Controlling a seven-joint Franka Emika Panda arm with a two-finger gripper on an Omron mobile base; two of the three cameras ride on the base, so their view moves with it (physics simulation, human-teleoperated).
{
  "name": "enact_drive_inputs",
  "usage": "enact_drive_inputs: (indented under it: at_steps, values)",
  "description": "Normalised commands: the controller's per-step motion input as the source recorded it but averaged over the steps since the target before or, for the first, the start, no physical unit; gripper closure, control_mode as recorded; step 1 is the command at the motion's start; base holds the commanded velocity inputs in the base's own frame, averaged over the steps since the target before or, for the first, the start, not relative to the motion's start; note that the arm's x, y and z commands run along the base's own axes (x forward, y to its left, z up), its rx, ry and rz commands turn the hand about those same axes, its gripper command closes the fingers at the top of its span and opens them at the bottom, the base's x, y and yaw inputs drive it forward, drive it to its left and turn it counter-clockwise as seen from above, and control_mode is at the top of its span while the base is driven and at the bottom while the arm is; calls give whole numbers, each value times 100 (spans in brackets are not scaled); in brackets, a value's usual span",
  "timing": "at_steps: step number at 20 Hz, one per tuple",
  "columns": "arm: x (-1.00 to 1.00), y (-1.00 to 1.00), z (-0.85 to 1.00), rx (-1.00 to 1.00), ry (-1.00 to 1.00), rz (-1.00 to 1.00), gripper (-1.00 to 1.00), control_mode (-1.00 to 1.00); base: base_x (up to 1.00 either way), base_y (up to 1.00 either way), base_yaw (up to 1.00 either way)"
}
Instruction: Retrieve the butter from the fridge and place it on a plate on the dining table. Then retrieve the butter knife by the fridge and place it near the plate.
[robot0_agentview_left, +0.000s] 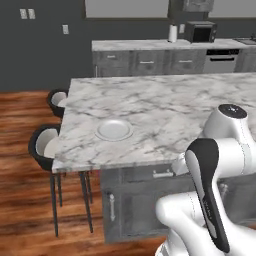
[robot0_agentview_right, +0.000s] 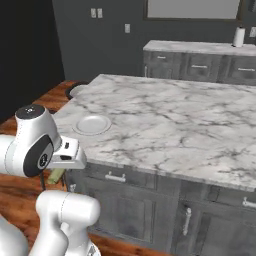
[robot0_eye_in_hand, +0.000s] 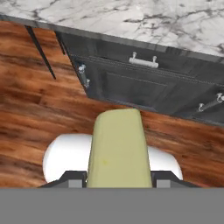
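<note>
— Butter sits closest of all in the hand view, a pale yellow-green stick poking out from between the fingers, which are clamped on it.

— Where's the arm holding it?

— Low, beside the cabinet fronts under the tabletop, out over the wood floor. From the right base view a bit of the butter peeks out below the gripper.

— And the plate?

— Bare, near the left corner of the dining table, by the two black stools.

— So the fridge part is done?

— I'd say so; this is the carry. Next it must lift the stick above the marble edge, reach over to the plate, and lower before letting go. Knife comes afterwards
</note>
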Motion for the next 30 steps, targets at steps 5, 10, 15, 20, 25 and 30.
enact_drive_inputs:
  at_steps: [5,10,15,20,25,30]
  values:
    - [0,0,0,0,0,0,100,100,53,95,-36]
    - [0,0,0,0,0,0,100,100,46,49,-26]
    - [18,0,0,0,1,-7,100,-100,12,0,-4]
    - [86,15,42,-11,34,-4,100,-100,0,0,0]
    - [92,-15,30,2,4,-3,100,-100,0,0,0]
    - [100,-34,0,17,-23,-12,100,-100,0,0,0]
